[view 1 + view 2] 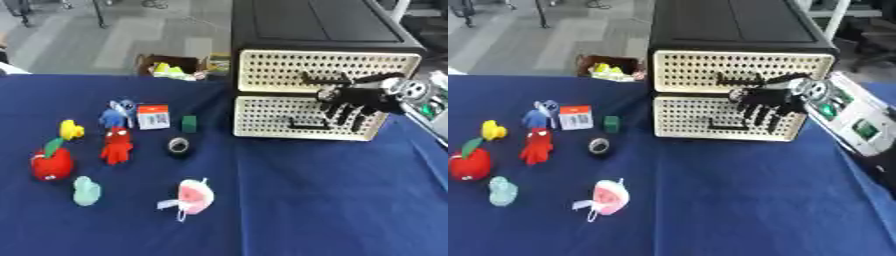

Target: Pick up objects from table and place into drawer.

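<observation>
Both drawers of the cabinet (325, 95) look shut, so nothing can be seen of what they hold. Nine small things lie on the table (306, 200), all toward its left edge and well apart from the cabinet: a red apple (52, 164), a yellow toy (71, 129), a blue toy (115, 116), a red toy (116, 145), a white card (153, 116), a green block (189, 123), a black ring (178, 146), a mint toy (86, 191) and a pink toy (195, 196) nearest the front edge. That makes nine still on the cloth. As far as the pictures settle it, these remain to be put away, and a drawer must stand open before any can go in; whether others are already inside cannot be told.

The right hand (765, 102) comes in from the table's right edge and hangs in front of the cabinet, at the seam between the upper drawer (325, 70) and lower drawer (306, 117). Its fingers (773, 120) point down, spread and fairly straight, over the lower drawer's face near its dark handle (308, 125). It holds nothing; whether it touches the front I cannot tell. The left hand shows in neither view.
</observation>
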### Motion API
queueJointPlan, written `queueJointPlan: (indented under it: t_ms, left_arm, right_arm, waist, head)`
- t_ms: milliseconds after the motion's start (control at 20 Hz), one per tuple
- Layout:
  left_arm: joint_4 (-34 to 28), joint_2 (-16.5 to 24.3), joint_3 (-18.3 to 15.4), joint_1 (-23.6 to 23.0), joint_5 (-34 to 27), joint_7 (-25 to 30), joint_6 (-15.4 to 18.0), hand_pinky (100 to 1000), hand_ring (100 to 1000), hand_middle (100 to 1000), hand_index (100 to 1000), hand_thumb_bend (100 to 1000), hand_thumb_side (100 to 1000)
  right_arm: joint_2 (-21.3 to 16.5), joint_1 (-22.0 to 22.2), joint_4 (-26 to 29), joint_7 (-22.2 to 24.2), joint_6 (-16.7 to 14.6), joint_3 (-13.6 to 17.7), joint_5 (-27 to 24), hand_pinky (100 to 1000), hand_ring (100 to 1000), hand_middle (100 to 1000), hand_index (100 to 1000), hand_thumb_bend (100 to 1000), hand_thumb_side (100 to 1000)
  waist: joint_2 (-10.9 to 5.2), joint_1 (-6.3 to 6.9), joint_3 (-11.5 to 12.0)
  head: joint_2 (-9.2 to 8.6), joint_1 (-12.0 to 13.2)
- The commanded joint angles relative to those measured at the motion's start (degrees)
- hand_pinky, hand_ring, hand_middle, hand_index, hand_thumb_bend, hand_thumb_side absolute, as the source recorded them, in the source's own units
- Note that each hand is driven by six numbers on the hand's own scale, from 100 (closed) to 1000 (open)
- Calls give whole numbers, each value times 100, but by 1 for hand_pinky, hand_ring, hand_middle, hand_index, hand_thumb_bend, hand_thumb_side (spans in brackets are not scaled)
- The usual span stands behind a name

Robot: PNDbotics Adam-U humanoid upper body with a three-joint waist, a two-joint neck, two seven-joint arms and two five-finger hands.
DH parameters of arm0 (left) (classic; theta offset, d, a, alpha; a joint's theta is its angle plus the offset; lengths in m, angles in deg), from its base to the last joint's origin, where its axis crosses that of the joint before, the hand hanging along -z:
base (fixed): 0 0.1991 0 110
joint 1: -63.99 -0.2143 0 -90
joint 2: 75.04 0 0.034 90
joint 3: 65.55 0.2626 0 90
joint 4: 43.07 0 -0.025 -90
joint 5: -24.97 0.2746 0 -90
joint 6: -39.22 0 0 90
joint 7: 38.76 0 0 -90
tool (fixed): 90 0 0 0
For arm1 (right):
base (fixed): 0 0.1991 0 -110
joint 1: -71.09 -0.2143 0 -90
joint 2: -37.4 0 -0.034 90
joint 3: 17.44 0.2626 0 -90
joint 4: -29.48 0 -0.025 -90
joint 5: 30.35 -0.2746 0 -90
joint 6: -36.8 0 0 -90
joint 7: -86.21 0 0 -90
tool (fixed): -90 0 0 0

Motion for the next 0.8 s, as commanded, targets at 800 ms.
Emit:
queueJointPlan:
  t_ms: [800]
  left_arm:
    - [-102, 57, -226, -64, -111, -323, 186, 339, 513, 572, 756, 100, 929]
  right_arm:
    - [-912, 1652, 3893, -1087, -126, 2513, -401, 623, 676, 655, 793, 100, 1000]
  waist:
    - [-182, 158, -108]
  head:
    - [149, 300]
